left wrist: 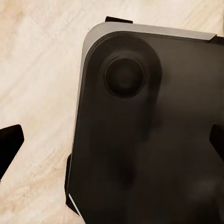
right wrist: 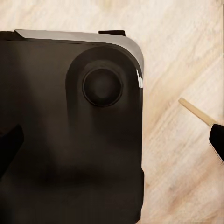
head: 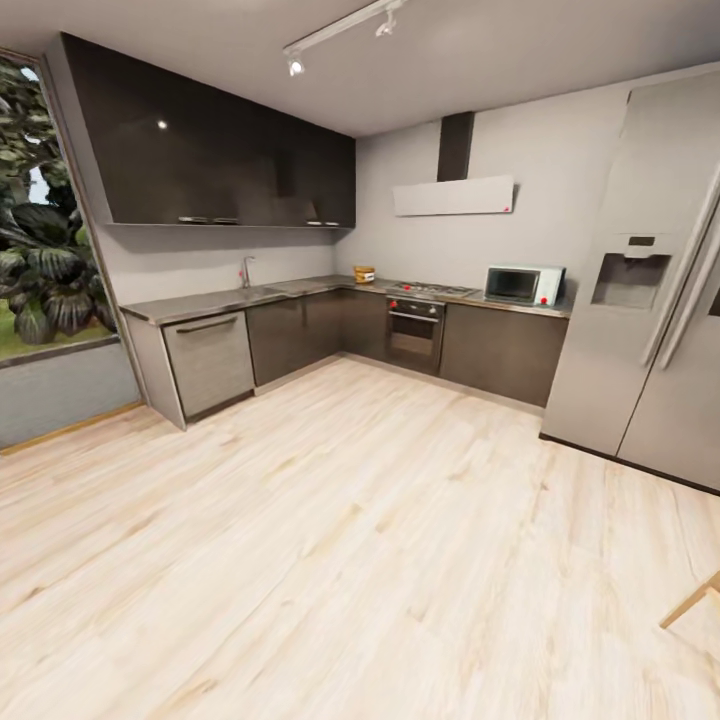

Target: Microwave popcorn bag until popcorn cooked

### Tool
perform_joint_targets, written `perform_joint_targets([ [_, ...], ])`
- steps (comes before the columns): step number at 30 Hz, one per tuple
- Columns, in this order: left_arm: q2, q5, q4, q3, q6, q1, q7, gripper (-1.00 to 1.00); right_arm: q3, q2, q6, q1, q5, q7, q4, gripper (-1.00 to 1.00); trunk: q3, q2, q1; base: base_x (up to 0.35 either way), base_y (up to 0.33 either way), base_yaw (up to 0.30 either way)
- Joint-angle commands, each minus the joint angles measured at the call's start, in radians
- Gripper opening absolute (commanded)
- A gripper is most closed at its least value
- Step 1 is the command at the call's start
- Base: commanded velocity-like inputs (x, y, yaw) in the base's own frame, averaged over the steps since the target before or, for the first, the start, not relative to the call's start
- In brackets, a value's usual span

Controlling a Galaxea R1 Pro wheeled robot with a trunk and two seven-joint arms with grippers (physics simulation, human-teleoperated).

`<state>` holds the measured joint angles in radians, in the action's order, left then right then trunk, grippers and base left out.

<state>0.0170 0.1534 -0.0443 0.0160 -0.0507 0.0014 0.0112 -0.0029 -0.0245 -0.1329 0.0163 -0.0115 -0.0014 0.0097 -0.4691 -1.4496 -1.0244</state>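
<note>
Seen from the head camera across the room, the popcorn bag (head: 364,273) is a small tan sack standing on the grey countertop (head: 215,300) near the corner, left of the hob. The pale mint-blue microwave (head: 523,285) with its black door sits on the counter to the right of the hob, door closed. My left gripper (left wrist: 112,144) hangs open over my own dark base (left wrist: 149,140), its black fingertips (left wrist: 9,145) at the picture's edges. My right gripper (right wrist: 112,142) is open too, above that base (right wrist: 70,140) and the wood floor.
A dark oven (head: 414,335) sits under the gas hob (head: 432,291). A tall grey fridge (head: 640,290) stands at the right. A steel dishwasher (head: 210,360) ends the left counter run. Light wood floor (head: 340,520) stretches between me and the cabinets. A wooden edge (head: 692,602) shows low right.
</note>
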Motion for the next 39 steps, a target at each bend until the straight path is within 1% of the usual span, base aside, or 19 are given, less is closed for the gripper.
perform_joint_targets([
  [1, 0.000, 0.006, -0.001, 0.001, -0.001, 0.000, 0.001, 1.00, 0.000, 0.000, -0.004, 0.001, -0.001, 0.000, 0.001, 1.00, -0.001, 0.000, -0.001, 0.320, 0.000, 0.000],
  [39, 0.000, 0.006, -0.001, 0.001, -0.002, 0.000, 0.001, 1.00, 0.000, 0.000, -0.004, 0.001, -0.001, 0.000, 0.001, 1.00, -0.001, 0.000, -0.001, 0.320, 0.000, 0.000],
])
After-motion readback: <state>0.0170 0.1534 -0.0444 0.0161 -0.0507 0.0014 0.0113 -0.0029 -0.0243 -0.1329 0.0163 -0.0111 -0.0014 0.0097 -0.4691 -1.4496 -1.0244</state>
